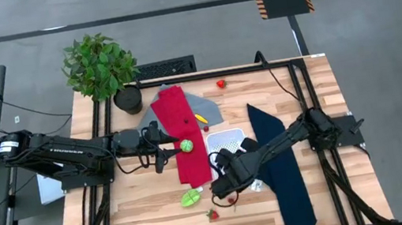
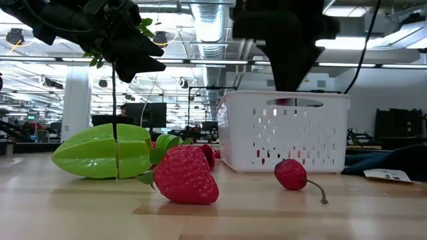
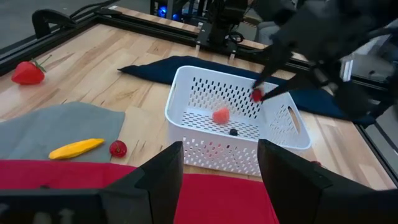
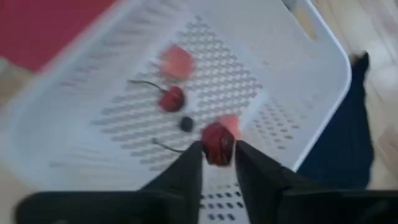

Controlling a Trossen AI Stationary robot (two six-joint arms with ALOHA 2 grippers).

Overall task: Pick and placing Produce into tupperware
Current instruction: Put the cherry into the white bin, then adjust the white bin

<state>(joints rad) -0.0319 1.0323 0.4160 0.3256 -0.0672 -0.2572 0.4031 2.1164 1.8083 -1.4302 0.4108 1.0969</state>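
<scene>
Jaws parted and empty, your left gripper [image 1: 161, 152] waits over the red cloth [image 1: 186, 142], while your right gripper [image 4: 219, 163] hangs above the white tub [image 4: 323, 68], fingers pinching a small red fruit [image 4: 217, 142] for dropping inside.

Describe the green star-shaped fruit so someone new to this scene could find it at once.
Start at the long red cloth running down the middle of the wooden table. Just past its near end, on bare wood, lies the star fruit, with a strawberry close beside it. It is the bright lime-green ridged piece, larger than the small red fruits around it.
</scene>
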